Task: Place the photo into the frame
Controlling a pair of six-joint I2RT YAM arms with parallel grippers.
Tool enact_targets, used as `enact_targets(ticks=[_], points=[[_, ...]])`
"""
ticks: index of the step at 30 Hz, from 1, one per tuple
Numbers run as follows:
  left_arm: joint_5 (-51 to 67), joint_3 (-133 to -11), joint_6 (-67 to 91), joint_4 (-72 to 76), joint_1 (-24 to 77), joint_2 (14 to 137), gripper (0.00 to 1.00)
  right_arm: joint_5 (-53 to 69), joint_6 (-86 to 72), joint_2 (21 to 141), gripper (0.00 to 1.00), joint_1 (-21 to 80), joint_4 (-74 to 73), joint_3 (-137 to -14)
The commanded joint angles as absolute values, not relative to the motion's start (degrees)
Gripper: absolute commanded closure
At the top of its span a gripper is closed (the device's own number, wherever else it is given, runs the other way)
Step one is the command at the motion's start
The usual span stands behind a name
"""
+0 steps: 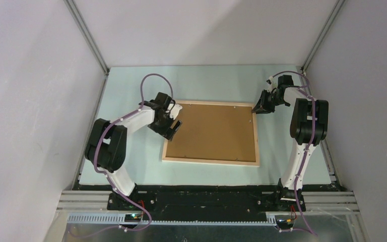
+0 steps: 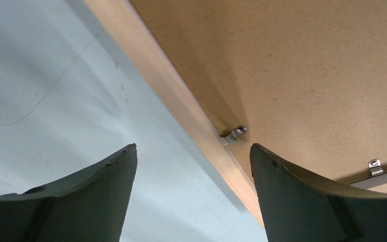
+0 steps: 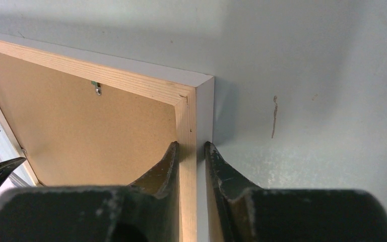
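Top external view: the frame [image 1: 210,162] lies back side up in the middle of the table [image 1: 131,96], with the brown backing board [image 1: 214,131] sitting inside its rails. The left gripper [image 2: 191,151] sits at the frame's left rail, jaws spread wide and holding nothing, one finger over the table and the other over the board, with a metal clip [image 2: 234,134] just ahead. The right gripper [image 3: 190,146] is clamped on the right rail near the far corner, one finger inside and one outside.
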State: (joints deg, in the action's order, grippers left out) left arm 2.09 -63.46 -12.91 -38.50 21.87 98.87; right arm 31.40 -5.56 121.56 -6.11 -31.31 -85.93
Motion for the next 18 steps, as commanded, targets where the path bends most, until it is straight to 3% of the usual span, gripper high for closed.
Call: enact_targets(ticks=[1, 7, 18], points=[[3.1, -66.7, -10.4, -38.1, 18.5, 95.8, 0.11, 30.5, -5.1, 123.2, 0.75, -7.2, -34.3, -85.5], [10.1, -71.2, -6.2, -38.1, 13.5, 98.5, 0.09, 31.5, -4.8, 121.2, 0.58, -7.9, -34.9, -84.8], [14.8, -80.8, -0.7, -38.0, 12.9, 108.5, 0.16, 32.5, -1.6, 116.6, 0.47, -8.4, -37.6, -81.8]])
